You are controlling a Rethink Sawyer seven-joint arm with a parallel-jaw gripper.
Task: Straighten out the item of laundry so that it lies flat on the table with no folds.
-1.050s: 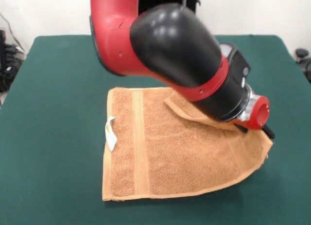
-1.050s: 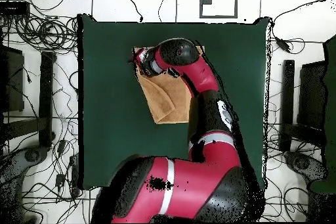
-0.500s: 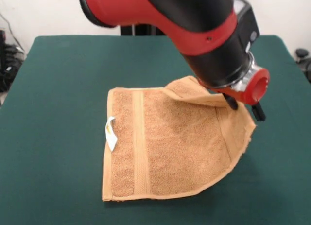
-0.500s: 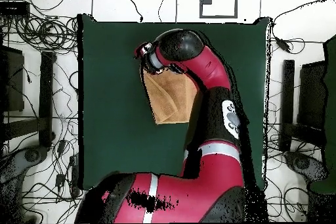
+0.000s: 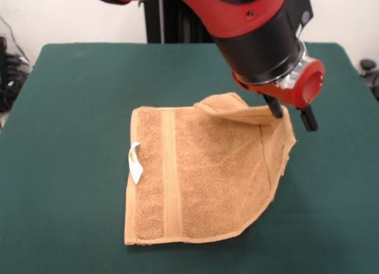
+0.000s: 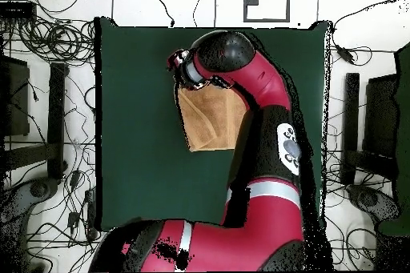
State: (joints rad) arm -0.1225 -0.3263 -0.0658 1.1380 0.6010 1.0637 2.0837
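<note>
The table (image 5: pixel 71 96), covered in dark green felt, carries the orange-tan terry towel (image 5: pixel 195 179) a little right of its middle in the front view. Most of the towel lies flat there, with one woven band (image 5: pixel 170 173) running near to far along its left side and a small white label (image 5: pixel 134 161) sticking out at the left hem. Its right far corner (image 5: pixel 278 129) is raised off the felt, and a flap of hem (image 5: pixel 228 107) lies doubled over the far edge; that lifted edge hangs from the gripper (image 5: pixel 290 114), which suggests the corner is only caught on one finger of the open gripper. Two dark fingers (image 5: pixel 273 107) stand wide apart with the towel edge seemingly caught on the left one, though the cloth hides the actual contact. In the overhead view the red and black arm (image 6: pixel 264 118) covers one side of the towel, so that edge cannot be judged there.
</note>
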